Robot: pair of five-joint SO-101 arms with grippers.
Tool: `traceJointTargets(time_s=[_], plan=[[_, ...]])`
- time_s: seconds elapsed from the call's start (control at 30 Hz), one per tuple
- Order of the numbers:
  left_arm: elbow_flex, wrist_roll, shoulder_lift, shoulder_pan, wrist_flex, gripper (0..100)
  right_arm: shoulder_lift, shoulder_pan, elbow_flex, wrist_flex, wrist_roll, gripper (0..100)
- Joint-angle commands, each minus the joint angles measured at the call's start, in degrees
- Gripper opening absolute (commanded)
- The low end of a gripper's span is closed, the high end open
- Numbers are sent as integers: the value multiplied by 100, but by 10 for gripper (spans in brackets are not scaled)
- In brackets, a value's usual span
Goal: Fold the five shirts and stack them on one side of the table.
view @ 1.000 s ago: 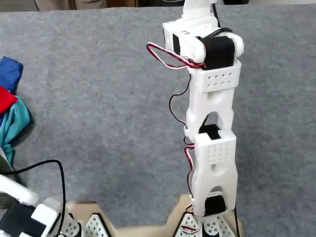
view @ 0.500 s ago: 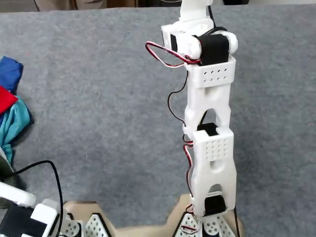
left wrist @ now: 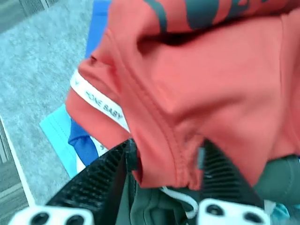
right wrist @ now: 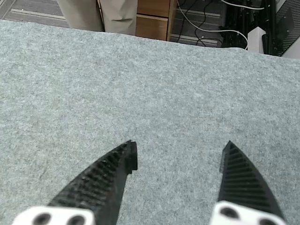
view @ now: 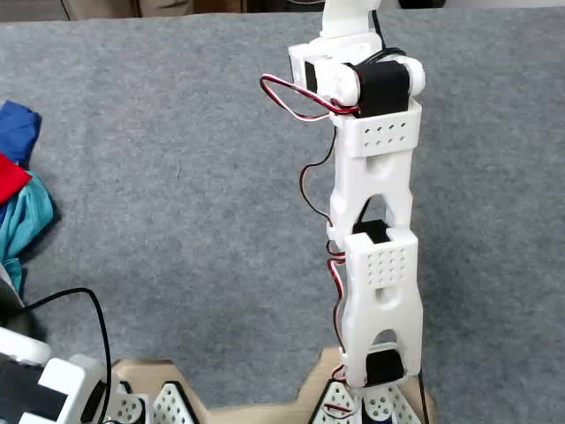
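A pile of shirts lies at the table's left edge: blue (view: 16,128), red (view: 9,177) and teal (view: 26,221). In the left wrist view the red shirt (left wrist: 211,93) is very close, over a blue shirt (left wrist: 98,28), a light blue one (left wrist: 58,136) and dark green cloth (left wrist: 281,178). My left gripper (left wrist: 164,173) is open, its fingers on either side of the red shirt's hemmed edge. My right gripper (right wrist: 178,150) is open over bare grey cloth near the far edge, with nothing between its fingers. The right arm (view: 375,177) stretches from the near edge toward the far side.
Grey cloth (view: 177,177) covers the table. The left arm's base (view: 44,393) and a black cable (view: 97,309) sit at the near left corner. Beyond the far table edge (right wrist: 140,40) stand a wooden cabinet (right wrist: 154,18) and floor cables (right wrist: 211,28).
The right arm has barely moved. The left arm's white body at the near left corner has slid lower and leftward.
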Motion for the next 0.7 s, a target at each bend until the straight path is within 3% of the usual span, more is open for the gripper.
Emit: traceJointTargets(time_s=[0.0,0.23,0.53,0.67], plan=[[-105,-26,4,9,-237,142,-31,-92,-92,62,-26,292],[-79,-26,13,97,-264,20,-31,-92,-92,62,-35,292],[-343,26,-119,519,-193,19,-31,-92,-136,62,-53,292],[-888,747,-567,1213,-70,19,-31,-92,-136,62,-62,292]])
